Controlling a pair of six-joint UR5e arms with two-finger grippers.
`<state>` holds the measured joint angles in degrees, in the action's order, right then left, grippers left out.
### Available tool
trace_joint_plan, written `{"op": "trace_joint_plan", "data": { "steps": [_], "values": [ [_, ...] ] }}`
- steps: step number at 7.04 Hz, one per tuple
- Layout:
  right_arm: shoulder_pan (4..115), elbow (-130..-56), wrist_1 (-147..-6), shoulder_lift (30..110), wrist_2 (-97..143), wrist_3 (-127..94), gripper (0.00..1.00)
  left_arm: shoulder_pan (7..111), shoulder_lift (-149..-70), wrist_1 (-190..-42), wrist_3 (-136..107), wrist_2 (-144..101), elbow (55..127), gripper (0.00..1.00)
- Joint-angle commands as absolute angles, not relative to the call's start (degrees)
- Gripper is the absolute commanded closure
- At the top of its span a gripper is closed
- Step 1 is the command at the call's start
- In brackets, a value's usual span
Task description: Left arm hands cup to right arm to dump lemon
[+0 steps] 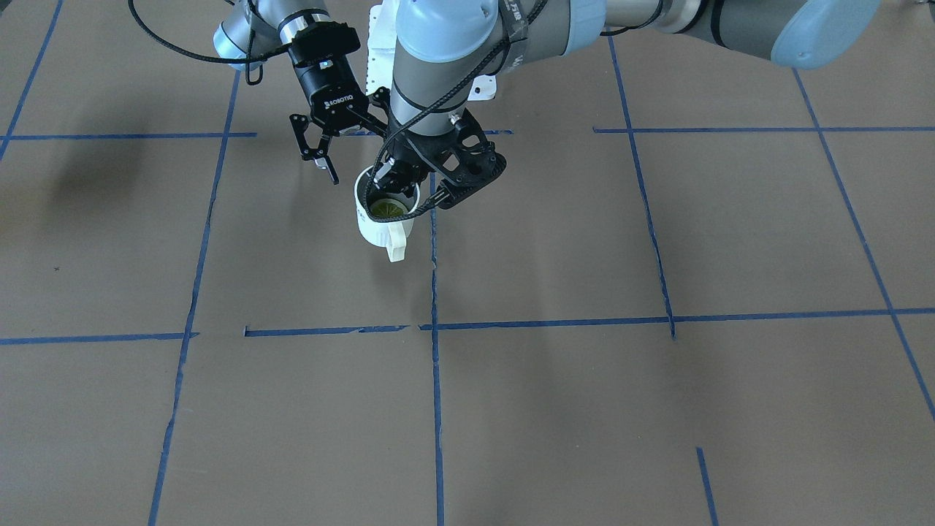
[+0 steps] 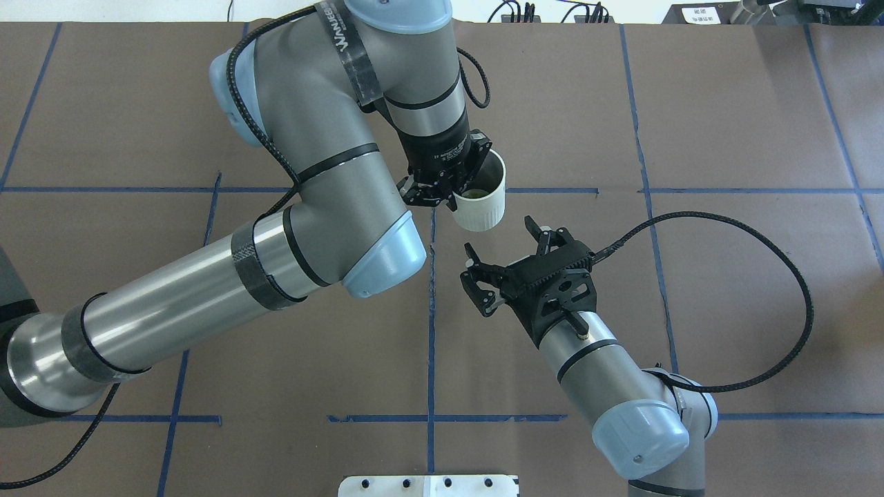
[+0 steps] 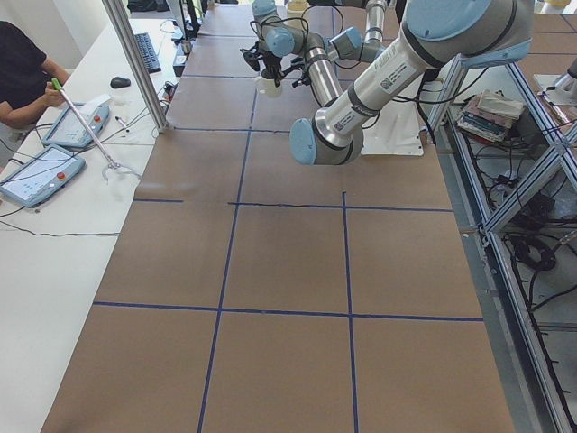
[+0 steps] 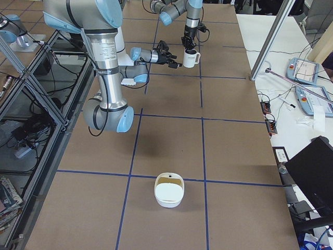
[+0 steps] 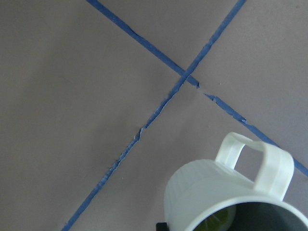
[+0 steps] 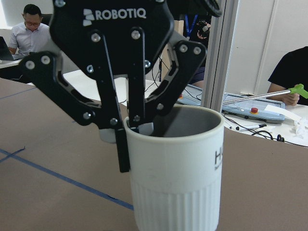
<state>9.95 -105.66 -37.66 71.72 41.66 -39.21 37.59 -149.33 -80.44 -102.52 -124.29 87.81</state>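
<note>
The white cup [image 1: 381, 223] hangs upright above the table, handle pointing away from the robot. My left gripper [image 1: 391, 184] is shut on its rim from above, one finger inside. The yellow-green lemon [image 1: 387, 210] lies in the cup's grey inside. My right gripper [image 1: 349, 145] is open beside the cup, apart from it, jaws turned toward it. From overhead, the cup [image 2: 480, 207] is held by the left gripper [image 2: 452, 188], with the right gripper [image 2: 498, 235] just below it. The right wrist view shows the cup [image 6: 178, 183] close up. The left wrist view shows its handle [image 5: 255, 156].
A white bowl [image 4: 169, 190] stands on the brown table far toward the robot's right end. Blue tape lines [image 1: 435, 380] cross the table. A white side bench with pendants [image 3: 41, 171] and seated people runs along the far side.
</note>
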Motion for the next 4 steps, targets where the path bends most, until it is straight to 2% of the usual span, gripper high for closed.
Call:
{"op": "trace_joint_plan", "data": {
  "steps": [1, 4],
  "values": [
    [9.93, -105.47, -37.62, 71.72, 41.75, -38.67, 0.01, 36.04, -149.33, -80.51, -103.27, -124.45, 88.77, 0.96],
    [10.02, -105.29, -37.62, 71.72, 41.75, -38.67, 0.01, 35.16, -149.15, -80.42, -103.71, -124.54, 90.61, 0.94]
  ]
}}
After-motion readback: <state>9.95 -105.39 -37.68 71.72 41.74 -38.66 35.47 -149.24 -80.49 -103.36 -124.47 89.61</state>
